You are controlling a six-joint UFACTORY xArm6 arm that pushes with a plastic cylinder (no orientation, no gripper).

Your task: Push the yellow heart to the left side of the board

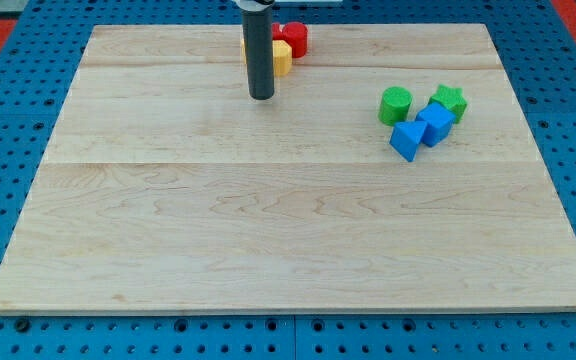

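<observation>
My tip (261, 96) — just below yellow heart (282, 58).

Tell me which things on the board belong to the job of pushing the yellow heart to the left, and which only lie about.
Belong to the job:
- yellow heart, partly hidden behind the rod
- my tip, just below and slightly right of it

Only lying about:
- red block
- green cylinder
- green block
- two blue blocks

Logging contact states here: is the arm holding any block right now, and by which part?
Nothing is held. My tip is a bare rod end on the board, just left of the yellow hexagon at the view's top.
</observation>
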